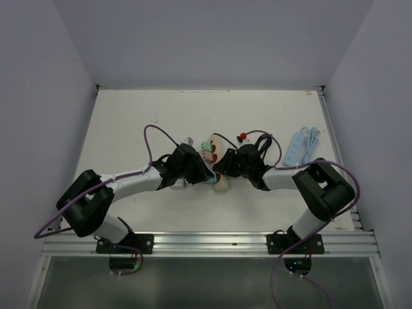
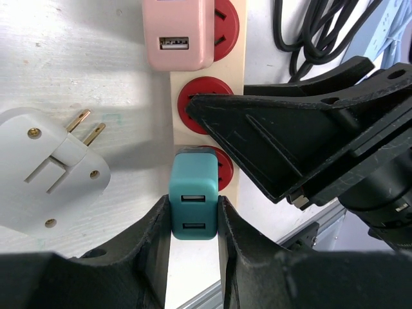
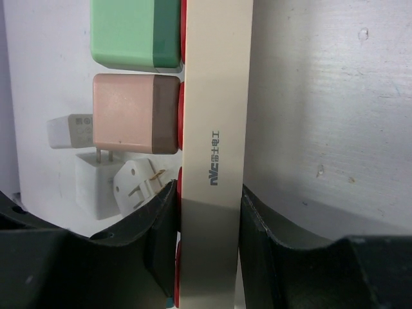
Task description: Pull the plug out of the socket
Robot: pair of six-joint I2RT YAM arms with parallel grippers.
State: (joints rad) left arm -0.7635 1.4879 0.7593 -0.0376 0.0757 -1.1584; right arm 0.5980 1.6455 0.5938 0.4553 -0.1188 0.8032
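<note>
Extraction of the teal charger (image 2: 193, 180) is the step in hand, and the charger is not yet out. It sits seated in the end socket of the cream power strip (image 3: 215, 96), with its body flush against the red socket face.

The left gripper (image 2: 193, 215) is clamped on the charger. One finger presses each side wall and no gap shows at either contact. The grip sits on the charger's outer half, which leaves the socket end clear and suits a straight pull away from the strip.

The right gripper (image 3: 209, 199) is closed across the strip's thickness, one finger on the socket face and one on the back, just beside the occupied socket. Judged purpose: to pin the strip so that it does not follow the charger when the pull comes. The two grippers are close together over the middle of the table (image 2: 77, 64), and the right one crowds the left wrist view.

A pink charger (image 2: 177, 32) occupies a socket further along the strip, and the middle socket (image 2: 190, 96) between the two chargers is vacant. A white adapter (image 2: 48, 170) lies loose on the table beside the strip with its prongs exposed. A black cable (image 2: 302, 32) is coiled beyond the strip.

Risk noted: a pull off the prong axis could bind the charger or drag the strip sideways. The next move calls for a straight withdrawal against a firm hold.
</note>
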